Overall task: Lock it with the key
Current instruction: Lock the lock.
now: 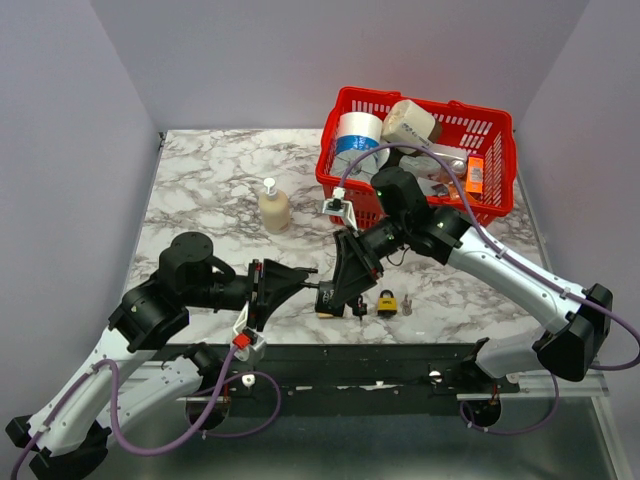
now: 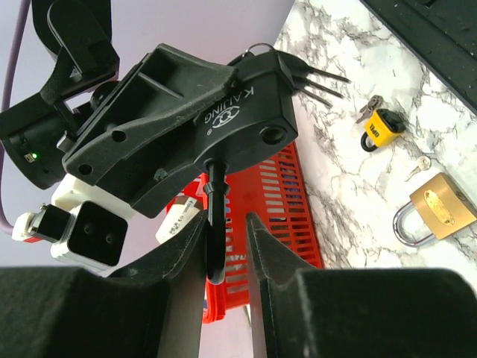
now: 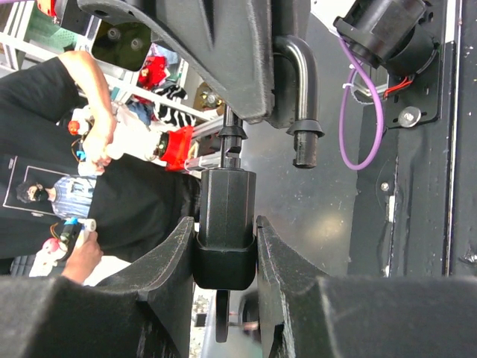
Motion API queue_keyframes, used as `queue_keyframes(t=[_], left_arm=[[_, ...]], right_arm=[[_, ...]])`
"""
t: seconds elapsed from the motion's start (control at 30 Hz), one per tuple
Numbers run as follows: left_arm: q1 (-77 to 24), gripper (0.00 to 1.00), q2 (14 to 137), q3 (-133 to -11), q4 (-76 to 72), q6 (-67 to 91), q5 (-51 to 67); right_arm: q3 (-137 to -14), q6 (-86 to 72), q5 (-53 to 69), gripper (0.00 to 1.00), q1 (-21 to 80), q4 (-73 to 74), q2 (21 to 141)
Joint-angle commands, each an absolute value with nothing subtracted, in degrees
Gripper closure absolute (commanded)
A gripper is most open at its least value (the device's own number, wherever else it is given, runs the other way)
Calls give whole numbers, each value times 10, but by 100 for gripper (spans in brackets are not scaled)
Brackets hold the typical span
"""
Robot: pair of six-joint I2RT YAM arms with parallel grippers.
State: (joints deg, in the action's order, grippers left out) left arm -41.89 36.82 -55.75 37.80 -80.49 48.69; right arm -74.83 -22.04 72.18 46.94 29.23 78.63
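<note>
My left fingers [image 2: 182,261] were still closing on the long leg of the black shackle [image 2: 215,224]. The rod stood loose between the pads of my left gripper [image 2: 223,250], just below where it left the padlock body [image 2: 246,112]. My right gripper [image 3: 227,253] was clamped on that same body, its fingers [image 3: 168,268] pressing two opposite faces, so the lock hung between my two wrists above the marble table [image 1: 200,190], near its front edge. From the right wrist I saw the shackle's free end [image 3: 305,138] hanging in the air beside the body, not seated in it, so I judged the lock to be open. A bunch of keys [image 2: 317,74] stuck out of the body on the side away from my left fingers; whether one sat fully in the keyhole I could not tell. I reckoned the step in hand was to close the shackle. That meant holding the body firm with the right, swinging the leg with the left until the free end stood over its hole, then pushing straight along the leg. Any sideways load might jam it or twist the body out of my pads. Turning the key would then need one gripper freed, best the left, once the shackle had seated. On the table lay a yellow padlock [image 2: 380,128], a brass padlock [image 2: 440,209] and small loose keys [image 2: 422,162], with the red basket [image 2: 279,194] behind, all apart from my work.
</note>
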Motion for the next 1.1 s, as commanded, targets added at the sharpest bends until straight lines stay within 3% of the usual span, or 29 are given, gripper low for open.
queue_keyframes(t=[0.0,0.17,0.27,0.33,0.47,0.57,0.63,0.67,0.77,1.07], left_arm=[[-423,69,374,-565,382,-824,501],[-424,74,372,-564,381,-815,496],[-424,80,368,-568,374,-796,499],[-424,90,368,-576,367,-776,500],[-424,100,369,-585,299,-644,451],[-424,100,370,-598,308,-582,444],[-424,100,373,-610,321,-551,446],[-424,100,376,-613,320,-533,443],[-424,100,383,-622,306,-453,423],[-424,100,408,-640,247,-244,403]], right_arm=[[-745,-249,775,99,479,250,768],[-737,-261,783,99,491,235,768],[-741,-262,781,99,491,233,767],[-743,-258,774,99,491,230,767],[-748,-245,757,99,479,231,760],[-748,-245,753,99,459,231,758],[-755,-245,739,72,442,231,755],[-759,-242,741,40,439,231,755],[-770,-219,729,6,418,244,748],[-792,-51,639,5,394,353,708]])
